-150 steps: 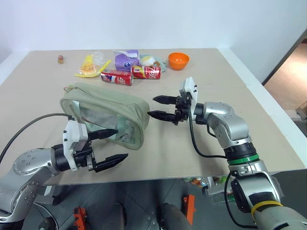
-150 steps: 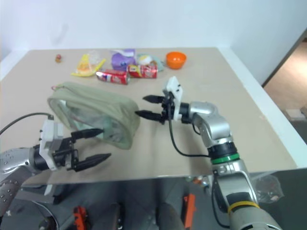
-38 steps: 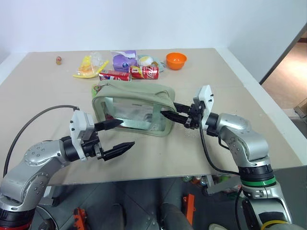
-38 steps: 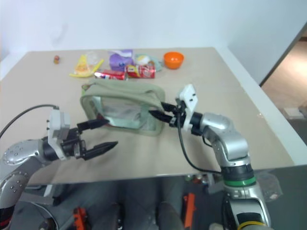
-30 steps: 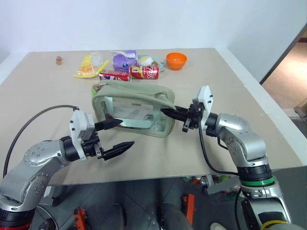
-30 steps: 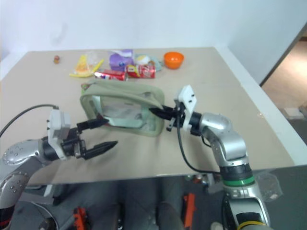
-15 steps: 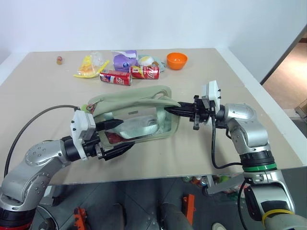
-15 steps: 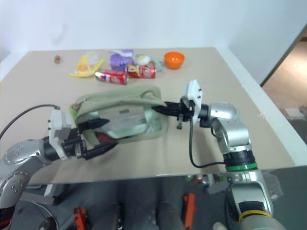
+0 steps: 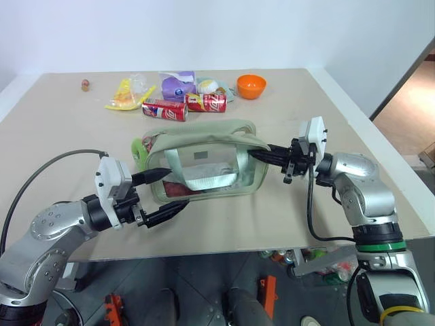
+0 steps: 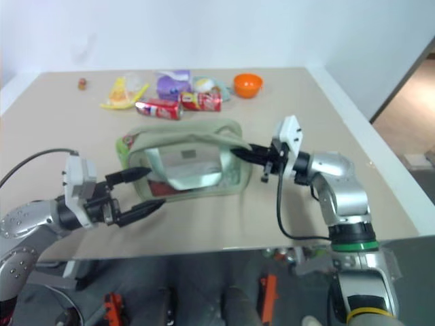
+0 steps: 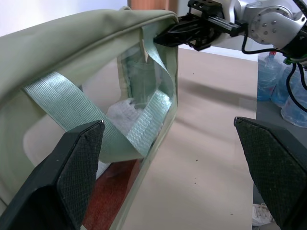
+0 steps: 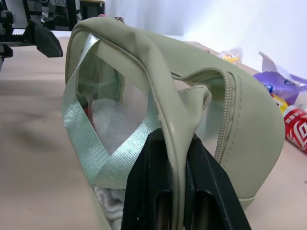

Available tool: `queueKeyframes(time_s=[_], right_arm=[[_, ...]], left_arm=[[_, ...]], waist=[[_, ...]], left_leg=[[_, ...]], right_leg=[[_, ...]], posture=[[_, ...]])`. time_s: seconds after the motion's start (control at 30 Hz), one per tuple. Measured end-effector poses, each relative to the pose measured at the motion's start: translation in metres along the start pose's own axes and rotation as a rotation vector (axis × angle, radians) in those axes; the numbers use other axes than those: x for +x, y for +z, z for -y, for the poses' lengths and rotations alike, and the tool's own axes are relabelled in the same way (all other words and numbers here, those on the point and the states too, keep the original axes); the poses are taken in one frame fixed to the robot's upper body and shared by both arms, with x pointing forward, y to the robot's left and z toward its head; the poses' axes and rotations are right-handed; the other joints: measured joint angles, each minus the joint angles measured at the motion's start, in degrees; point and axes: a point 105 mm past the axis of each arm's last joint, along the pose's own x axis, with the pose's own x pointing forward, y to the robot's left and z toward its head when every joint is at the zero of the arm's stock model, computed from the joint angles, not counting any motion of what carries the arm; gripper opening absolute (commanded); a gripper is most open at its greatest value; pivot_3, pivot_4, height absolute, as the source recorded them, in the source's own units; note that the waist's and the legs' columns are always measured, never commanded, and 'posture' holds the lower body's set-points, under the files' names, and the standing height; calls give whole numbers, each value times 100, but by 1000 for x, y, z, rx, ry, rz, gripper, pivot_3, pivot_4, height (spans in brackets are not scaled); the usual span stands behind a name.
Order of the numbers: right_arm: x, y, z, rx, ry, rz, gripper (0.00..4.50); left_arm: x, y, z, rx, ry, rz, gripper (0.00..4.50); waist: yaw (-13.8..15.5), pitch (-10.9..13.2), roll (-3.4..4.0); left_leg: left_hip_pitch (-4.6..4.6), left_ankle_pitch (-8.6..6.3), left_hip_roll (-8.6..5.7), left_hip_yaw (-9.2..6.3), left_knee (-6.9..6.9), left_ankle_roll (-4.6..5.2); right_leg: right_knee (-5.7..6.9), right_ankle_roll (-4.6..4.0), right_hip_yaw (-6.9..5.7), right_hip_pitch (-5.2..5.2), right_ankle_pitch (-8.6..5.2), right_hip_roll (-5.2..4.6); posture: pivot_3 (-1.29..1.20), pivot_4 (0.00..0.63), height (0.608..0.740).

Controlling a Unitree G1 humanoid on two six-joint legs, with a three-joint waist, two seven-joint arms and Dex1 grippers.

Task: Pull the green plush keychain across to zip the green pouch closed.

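The green pouch (image 9: 204,161) stands on the table between my arms, its clear window and strap handle (image 11: 72,103) facing me. The green plush keychain (image 9: 138,146) sits at the pouch's left end, by the top zipper (image 12: 225,115). My right gripper (image 9: 262,155) is shut on the pouch's right end seam (image 12: 175,139), holding that end slightly raised. My left gripper (image 9: 175,189) is open, fingers spread across the pouch's near left corner, with one finger (image 11: 72,163) against the window. The keychain lies just beyond the left gripper, apart from it.
Two red cans (image 9: 165,109), a yellow snack bag (image 9: 126,94), a purple bag (image 9: 178,85) and an orange bowl (image 9: 251,85) lie at the table's far side. The table's right edge (image 9: 380,156) is close to my right arm. Water bottles (image 11: 288,81) stand on the floor beyond.
My right gripper, shut on the pouch's end, has drawn it to the right and tipped it. The pouch's left corner now sits between my still, open left fingers.
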Motion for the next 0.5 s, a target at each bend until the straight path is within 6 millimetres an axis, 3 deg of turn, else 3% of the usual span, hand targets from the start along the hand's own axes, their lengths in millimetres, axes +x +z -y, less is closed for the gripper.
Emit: queueKeyframes(time_s=[0.2, 0.3, 0.5], right_arm=[[0, 0, -6, -4, -3, -3, 80], [1, -2, -9, 2, -7, -7, 80], [0, -6, -12, 11, -3, -15, 80]], left_arm=[[3, 6, -5, -4, 36, 31, 4500], [-5, 17, -14, -60, 106, 102, 4500], [-52, 30, -32, -186, 325, 195, 4500]], waist=[[-1, 0, 0], [-15, 0, -1], [-17, -1, -1]], left_leg=[[1, 0, 0, 0, 2, 0], [3, 0, 3, 0, 1, 0], [6, -2, 8, -2, -1, 3]], right_leg=[[0, 1, 0, 2, 1, 0], [0, 1, 2, 2, 1, 2], [2, -6, -1, 3, -3, 6]], posture=[[0, 150, 740], [0, 150, 740], [0, 150, 740]])
